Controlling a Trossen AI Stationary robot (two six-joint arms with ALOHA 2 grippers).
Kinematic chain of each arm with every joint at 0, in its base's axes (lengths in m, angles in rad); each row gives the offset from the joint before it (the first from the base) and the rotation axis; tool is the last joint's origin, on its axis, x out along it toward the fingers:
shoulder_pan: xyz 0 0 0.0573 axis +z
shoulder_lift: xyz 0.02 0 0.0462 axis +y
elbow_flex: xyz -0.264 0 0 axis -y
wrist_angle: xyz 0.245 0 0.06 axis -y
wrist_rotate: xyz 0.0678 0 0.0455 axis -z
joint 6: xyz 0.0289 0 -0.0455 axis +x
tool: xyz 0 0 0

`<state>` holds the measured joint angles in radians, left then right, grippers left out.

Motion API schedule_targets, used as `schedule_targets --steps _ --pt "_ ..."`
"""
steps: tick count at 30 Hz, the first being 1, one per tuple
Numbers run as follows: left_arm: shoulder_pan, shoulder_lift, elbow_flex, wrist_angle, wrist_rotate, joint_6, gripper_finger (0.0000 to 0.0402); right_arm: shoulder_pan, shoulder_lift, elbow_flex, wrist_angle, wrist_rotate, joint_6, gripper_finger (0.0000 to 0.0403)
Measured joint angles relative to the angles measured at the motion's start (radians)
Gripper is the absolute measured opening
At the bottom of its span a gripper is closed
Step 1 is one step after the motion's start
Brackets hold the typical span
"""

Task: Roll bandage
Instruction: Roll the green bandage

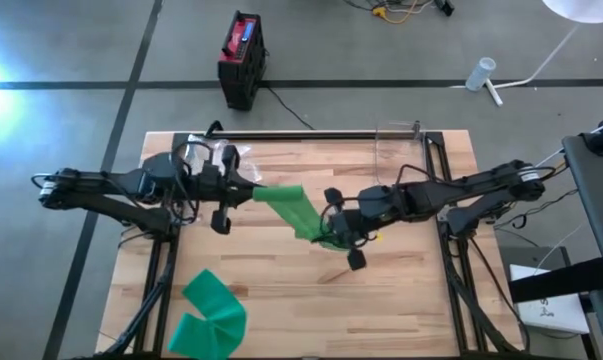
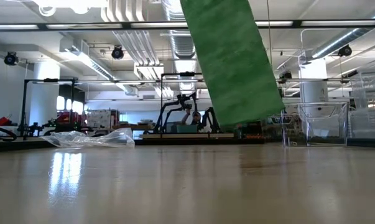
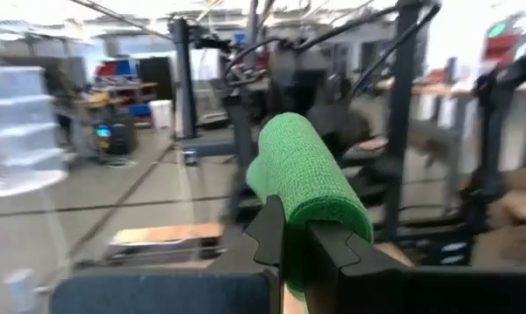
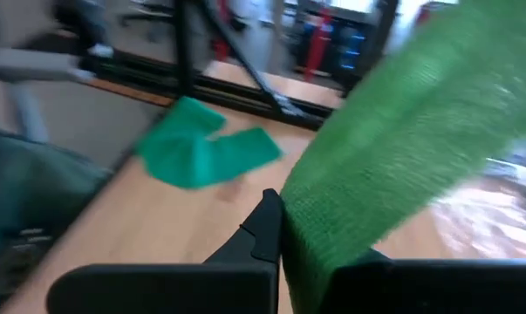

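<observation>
Here the green bandage hangs stretched in the air above the middle of the bench, clear of the wood in the low view. Left tool is clamped tight on its rolled end; right tool is clamped tight on the flat strip above its hanging free end. The two tools sit near each other, with the strip sloping between them. A second green bandage lies loose and folded near the bench's front left edge, well apart. Crumpled clear plastic lies at the far left edge, a clear box at the far right corner. Middle and right front of the bench show bare wood.
</observation>
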<state>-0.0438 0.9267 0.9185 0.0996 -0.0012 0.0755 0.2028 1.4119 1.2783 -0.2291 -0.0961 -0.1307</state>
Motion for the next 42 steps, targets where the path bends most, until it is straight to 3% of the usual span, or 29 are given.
schedule_targets --steps 3,9,22,27,42 --pt "0.0 -0.002 -0.007 0.014 -0.094 0.051 0.0006 0.009 -0.003 0.026 0.027 -0.082 0.0 0.0002" --pt "0.0 0.064 -0.052 0.045 -0.262 0.194 0.0006 0.0 0.012 0.054 0.081 -0.081 0.008 0.0002" --pt "0.002 0.115 -0.19 0.218 -0.284 0.283 0.0005 -0.074 0.017 0.114 0.171 -0.086 0.148 0.0002" --pt "0.002 0.156 -0.242 0.311 -0.389 0.335 0.0005 -0.105 0.052 0.122 0.162 -0.091 0.238 0.0002" --pt "0.002 0.303 -0.192 0.318 -0.412 0.371 0.0005 -0.151 0.06 0.125 0.263 -0.096 0.337 0.0002"
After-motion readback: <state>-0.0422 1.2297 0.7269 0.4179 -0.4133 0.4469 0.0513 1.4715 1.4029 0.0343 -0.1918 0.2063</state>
